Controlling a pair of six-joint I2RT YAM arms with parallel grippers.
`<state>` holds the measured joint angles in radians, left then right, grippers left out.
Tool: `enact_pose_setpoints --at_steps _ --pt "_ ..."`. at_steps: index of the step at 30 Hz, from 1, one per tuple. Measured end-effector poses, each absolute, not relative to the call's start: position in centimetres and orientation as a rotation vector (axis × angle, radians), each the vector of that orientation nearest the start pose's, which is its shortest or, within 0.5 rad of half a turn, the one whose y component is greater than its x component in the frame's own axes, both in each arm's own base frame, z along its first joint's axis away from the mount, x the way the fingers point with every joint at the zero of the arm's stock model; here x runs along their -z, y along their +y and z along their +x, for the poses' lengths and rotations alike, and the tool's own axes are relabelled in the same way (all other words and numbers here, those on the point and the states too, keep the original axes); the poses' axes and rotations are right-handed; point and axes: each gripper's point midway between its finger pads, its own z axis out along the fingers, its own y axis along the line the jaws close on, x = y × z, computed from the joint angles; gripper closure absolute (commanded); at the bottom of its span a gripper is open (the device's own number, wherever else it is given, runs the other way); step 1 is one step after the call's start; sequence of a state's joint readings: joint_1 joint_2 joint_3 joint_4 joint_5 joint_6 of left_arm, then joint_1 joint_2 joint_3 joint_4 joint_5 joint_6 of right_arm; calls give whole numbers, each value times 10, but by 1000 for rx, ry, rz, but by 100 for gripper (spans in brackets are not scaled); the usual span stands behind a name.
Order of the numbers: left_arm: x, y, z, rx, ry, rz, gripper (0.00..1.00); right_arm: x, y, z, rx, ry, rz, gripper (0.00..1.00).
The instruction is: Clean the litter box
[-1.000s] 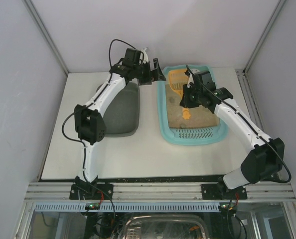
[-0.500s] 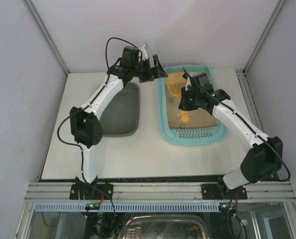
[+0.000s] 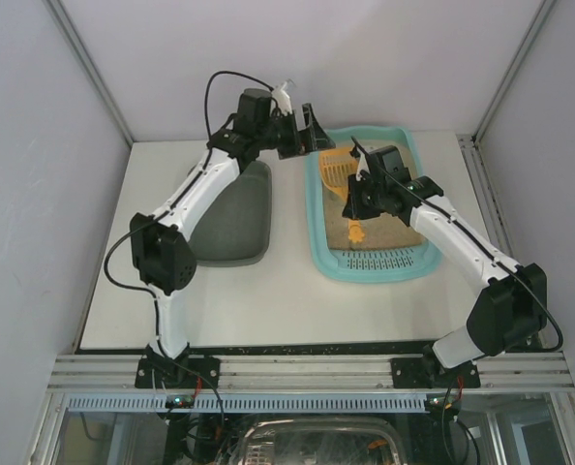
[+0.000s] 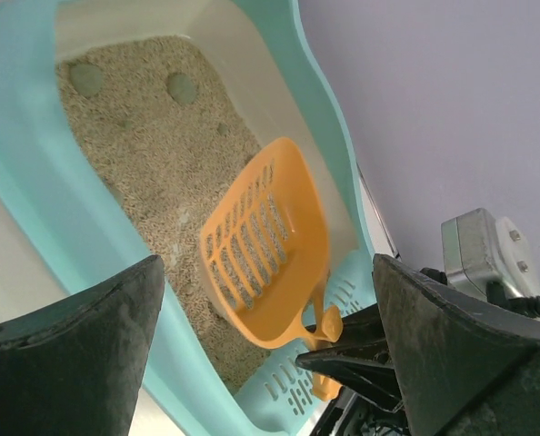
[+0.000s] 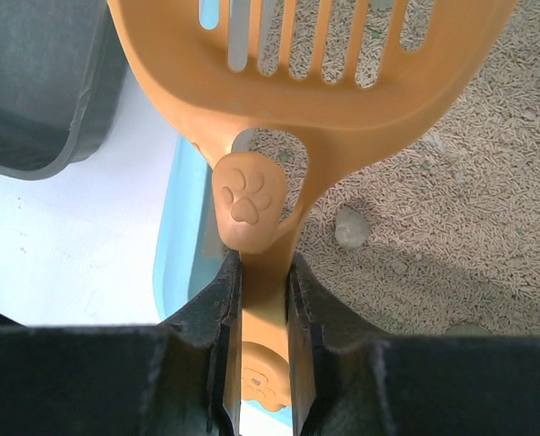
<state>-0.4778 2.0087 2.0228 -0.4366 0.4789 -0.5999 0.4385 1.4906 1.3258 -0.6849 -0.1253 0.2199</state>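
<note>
From above, the litter box (image 3: 384,263) lies at 2 o'clock on the table (image 3: 268,300), its perforated strip at the 6 o'clock end, and the grey tub (image 3: 234,218) is just beside it at 10 o'clock. The right gripper (image 3: 357,200) is clamped on the handle of the orange scoop (image 3: 334,167), whose head points to the box's 11 o'clock corner. The left gripper (image 3: 307,134) hangs over that same corner, spread wide and holding nothing. In the left wrist view the scoop looks empty and tipped up off the litter (image 4: 152,154), with two round grey clumps (image 4: 86,79) lying at 11 o'clock, well apart from its lip. The step in hand seems to be passing the scoop to the left gripper. To scoop well afterwards, the lip should likely go in low and shallow, slide beneath a clump, and rise level so loose litter drains through the slots. The right wrist view shows the fingers (image 5: 220,318) pinching the handle just below its paw-print knob (image 5: 245,211), and another small clump (image 5: 350,227) sits at 3 o'clock of the handle. Held near the head, the scoop could still twist under load, so slow strokes seem wise. The table is white and smooth, with dark specks along its 6 o'clock edge. Pale walls close in at 9, 12 and 3 o'clock. The left arm crowds the short way to the tub.
</note>
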Motion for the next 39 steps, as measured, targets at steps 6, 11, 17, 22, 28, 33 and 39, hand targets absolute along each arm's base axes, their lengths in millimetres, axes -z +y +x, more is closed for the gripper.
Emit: enact_pose_setpoints --at_steps 6,11,17,22,28,33,39 --pt "-269 -373 441 1163 2192 245 0 -184 195 331 -475 2438 -342 100" --pt "-245 -380 439 1165 2251 248 10 -184 197 331 -481 2438 -346 100" --pt "-239 -379 440 1147 2263 248 78 -183 197 330 -483 2440 -349 100" --pt "-235 -373 444 1122 2274 234 99 -186 197 329 -494 2410 -350 99" --pt "-240 -375 442 1172 2255 262 100 -192 197 325 -519 2375 -348 19" --pt "-246 -374 442 1266 2214 239 100 -199 200 308 -732 2301 -329 0" --pt "-240 -349 446 1368 2200 96 100 -212 171 284 -1090 2132 -76 1"
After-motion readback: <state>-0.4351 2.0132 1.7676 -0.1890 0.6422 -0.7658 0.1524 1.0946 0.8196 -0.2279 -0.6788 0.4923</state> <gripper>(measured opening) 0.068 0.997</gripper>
